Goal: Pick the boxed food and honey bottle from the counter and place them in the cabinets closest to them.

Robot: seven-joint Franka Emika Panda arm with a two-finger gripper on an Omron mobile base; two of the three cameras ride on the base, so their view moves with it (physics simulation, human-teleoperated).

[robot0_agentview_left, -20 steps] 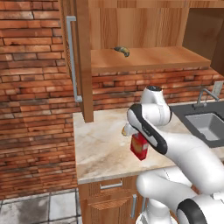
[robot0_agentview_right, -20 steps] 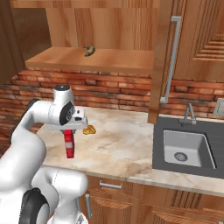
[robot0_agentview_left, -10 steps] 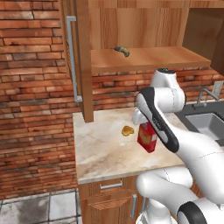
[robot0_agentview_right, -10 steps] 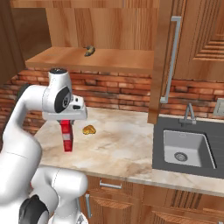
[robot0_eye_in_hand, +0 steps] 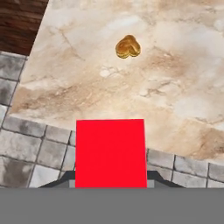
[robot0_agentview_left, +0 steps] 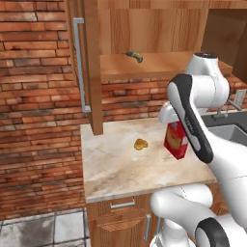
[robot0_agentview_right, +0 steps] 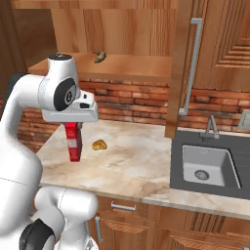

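Observation:
The boxed food [robot0_agentview_left: 176, 140] is a bright red carton, hanging upright above the counter [robot0_agentview_left: 116, 169] with my gripper [robot0_agentview_left: 170, 123] shut on its top. From the right it shows as a narrow red carton [robot0_agentview_right: 73, 142] under the gripper [robot0_agentview_right: 73, 128], clear of the counter [robot0_agentview_right: 139, 166]. In the hand view its red top [robot0_eye_in_hand: 110, 153] sits between the fingers of the gripper [robot0_eye_in_hand: 110, 179], over the counter's front edge [robot0_eye_in_hand: 175, 78]. The open cabinet [robot0_agentview_left: 144, 65] is above and behind it. The honey bottle is out of view.
A golden-brown lump [robot0_agentview_left: 140, 144] [robot0_agentview_right: 99, 144] [robot0_eye_in_hand: 128, 47] lies on the counter beside the carton. A small dark green item [robot0_agentview_left: 134, 56] [robot0_agentview_right: 100, 56] rests on the cabinet shelf. The open door [robot0_agentview_left: 89, 62] stands at the left. A sink [robot0_agentview_right: 205, 166] with a faucet [robot0_agentview_right: 211, 127] is to the right.
The arm has raised the red carton off the counter and carried it away from the back wall. The lump and the shelf item have stayed put.

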